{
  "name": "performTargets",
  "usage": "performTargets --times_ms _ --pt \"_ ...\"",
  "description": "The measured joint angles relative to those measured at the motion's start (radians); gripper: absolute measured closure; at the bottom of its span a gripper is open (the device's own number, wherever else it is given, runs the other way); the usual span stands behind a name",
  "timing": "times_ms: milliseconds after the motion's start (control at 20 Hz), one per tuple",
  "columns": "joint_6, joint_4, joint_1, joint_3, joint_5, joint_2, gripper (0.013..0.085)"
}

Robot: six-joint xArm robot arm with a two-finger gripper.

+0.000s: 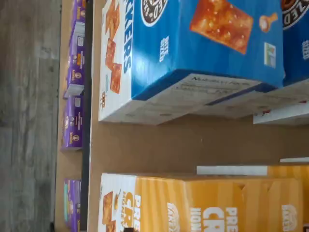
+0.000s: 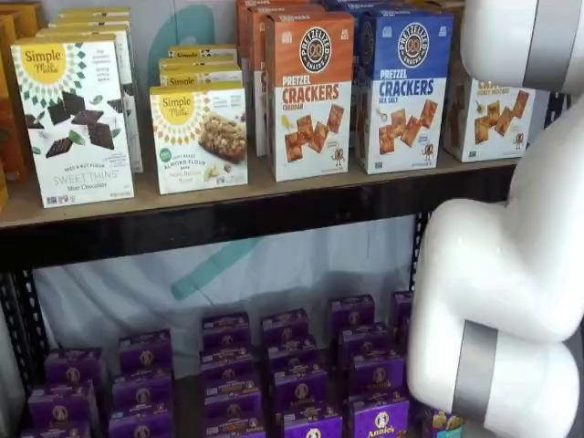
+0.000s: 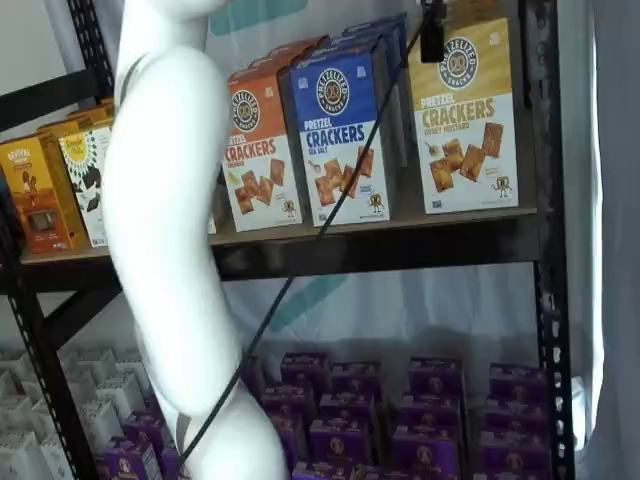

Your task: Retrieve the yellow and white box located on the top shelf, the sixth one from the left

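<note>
The yellow and white box [image 3: 465,120] stands at the right end of the top shelf [image 3: 380,250], next to the blue-and-white crackers carton [image 3: 340,140]. In a shelf view [image 2: 493,119] the white arm partly covers it. The wrist view shows the yellow box [image 1: 203,203], with bare shelf board [image 1: 193,145] between it and the blue carton [image 1: 193,48]. My gripper [image 3: 432,35] shows only as a black finger hanging from the view's top edge, just above the yellow box's upper left corner, with a cable beside it. No gap or grip can be seen.
An orange-and-white crackers carton [image 2: 308,91] and Simple Mills boxes [image 2: 78,119] stand further left on the shelf. Purple boxes [image 2: 292,383] fill the lower shelf. A black rack upright [image 3: 545,200] stands right of the yellow box. The white arm [image 2: 511,274] fills the right side.
</note>
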Motion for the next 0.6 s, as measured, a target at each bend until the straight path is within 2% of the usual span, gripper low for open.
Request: performTargets --times_ms 300,600 --pt "0.01 -0.035 0.03 0.016 -0.023 -0.001 0.013" --pt "0.017 -0.055 0.043 0.004 -0.013 0.008 0.013"
